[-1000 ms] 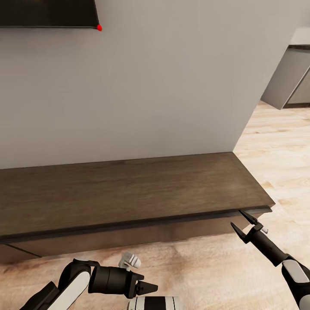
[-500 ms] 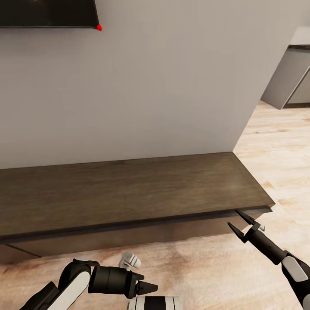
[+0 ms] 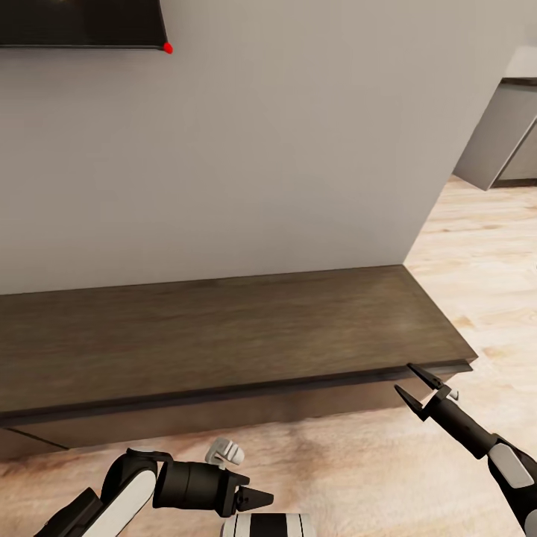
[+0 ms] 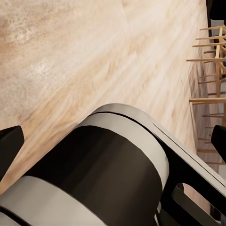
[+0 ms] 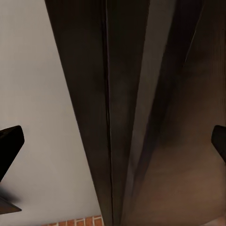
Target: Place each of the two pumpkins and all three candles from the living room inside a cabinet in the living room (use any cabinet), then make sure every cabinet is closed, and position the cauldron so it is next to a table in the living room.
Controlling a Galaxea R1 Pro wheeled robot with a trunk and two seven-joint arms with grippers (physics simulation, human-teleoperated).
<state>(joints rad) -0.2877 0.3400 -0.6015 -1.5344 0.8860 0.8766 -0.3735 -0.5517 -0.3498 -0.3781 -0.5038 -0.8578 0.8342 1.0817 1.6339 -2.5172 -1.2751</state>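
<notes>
Head view: cabinet [image 3: 224, 335] drawer front further in.

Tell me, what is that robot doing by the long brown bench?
The robot is standing in front of the low dark brown cabinet along the wall. Its right gripper is open and reaching at the cabinet's right front corner, just under the top edge, likely working on a drawer front there. The left gripper is tucked low near the robot's body over the wooden floor, holding nothing. The cabinet top is bare.
</notes>
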